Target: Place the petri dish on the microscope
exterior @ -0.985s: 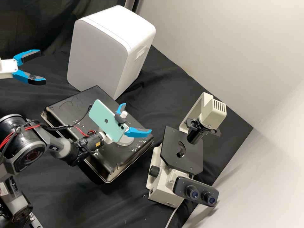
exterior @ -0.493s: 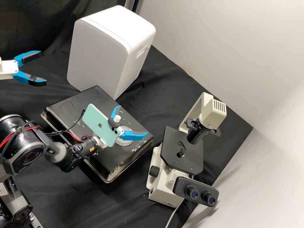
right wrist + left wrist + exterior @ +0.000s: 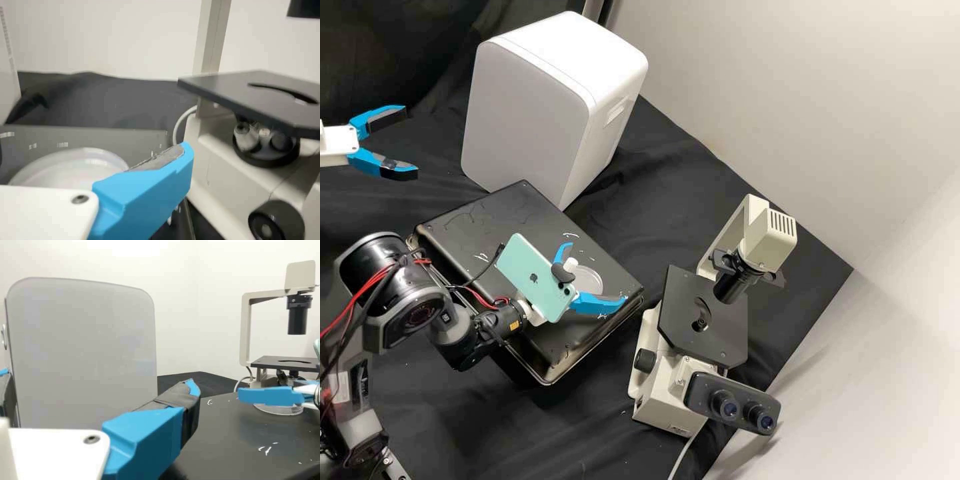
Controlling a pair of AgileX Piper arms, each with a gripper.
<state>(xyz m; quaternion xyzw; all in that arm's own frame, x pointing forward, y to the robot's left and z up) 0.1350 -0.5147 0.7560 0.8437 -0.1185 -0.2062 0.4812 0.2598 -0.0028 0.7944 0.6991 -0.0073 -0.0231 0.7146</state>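
The clear round petri dish (image 3: 592, 275) lies on a black tray (image 3: 473, 227) left of the microscope (image 3: 667, 393). My right gripper (image 3: 588, 281) is low over the tray and open, one blue finger on each side of the dish. In the right wrist view the dish (image 3: 65, 167) lies just beside my own finger (image 3: 150, 185), with the black microscope stage (image 3: 260, 100) beyond. My left gripper (image 3: 381, 143) hangs open and holds nothing at the far left, above the bench. From the left wrist view the dish (image 3: 280, 409) sits under the other arm's finger (image 3: 270, 395).
A tall white box (image 3: 547, 100) stands behind the tray. The microscope's flat black stage (image 3: 703, 327) sits under its lens tube (image 3: 733, 283), eyepieces (image 3: 740, 408) toward the front. A mint-green phone (image 3: 533, 277) rides on the right wrist. A white wall borders the bench at right.
My right gripper has come down and slightly back toward the tray, so its fingers now straddle the dish. The left gripper has stayed put.
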